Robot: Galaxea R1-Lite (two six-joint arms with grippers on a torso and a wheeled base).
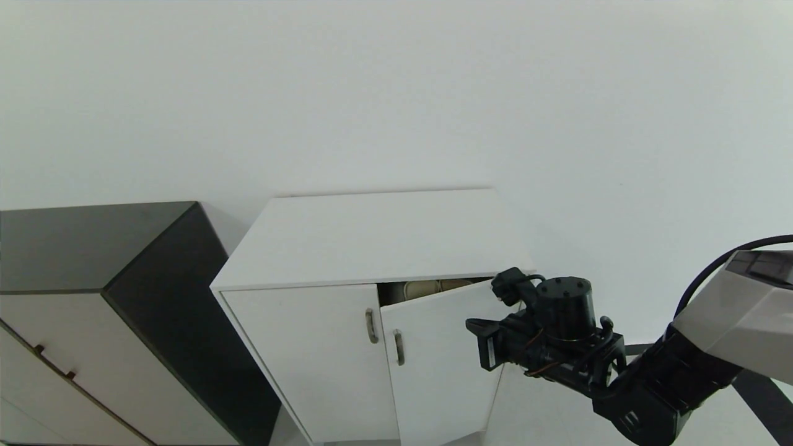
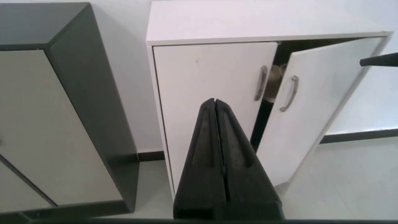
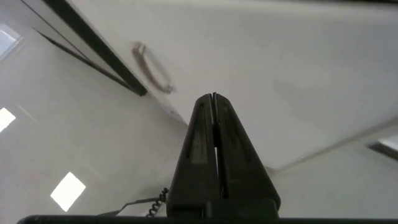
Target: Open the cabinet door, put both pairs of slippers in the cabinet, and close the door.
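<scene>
The white cabinet [image 1: 372, 238] stands against the wall, its left door [image 1: 310, 359] closed and its right door [image 1: 443, 365] ajar by a narrow gap. Through the gap at the top, beige slippers [image 1: 427, 287] lie inside. My right gripper [image 1: 478, 339] is shut and empty, its fingers [image 3: 214, 143] close against the outer face of the right door [image 3: 280, 74], past the handle [image 3: 152, 68]. My left gripper [image 2: 216, 118] is shut and empty, held back from the cabinet and pointing at the left door [image 2: 211, 99]. Both door handles [image 2: 288, 93] meet at the middle.
A dark-sided cabinet with pale fronts [image 1: 93, 310] stands close on the left of the white one. Behind is a plain white wall with a dark baseboard [image 2: 360, 135]. Pale floor [image 2: 348, 180] lies open in front of the ajar door.
</scene>
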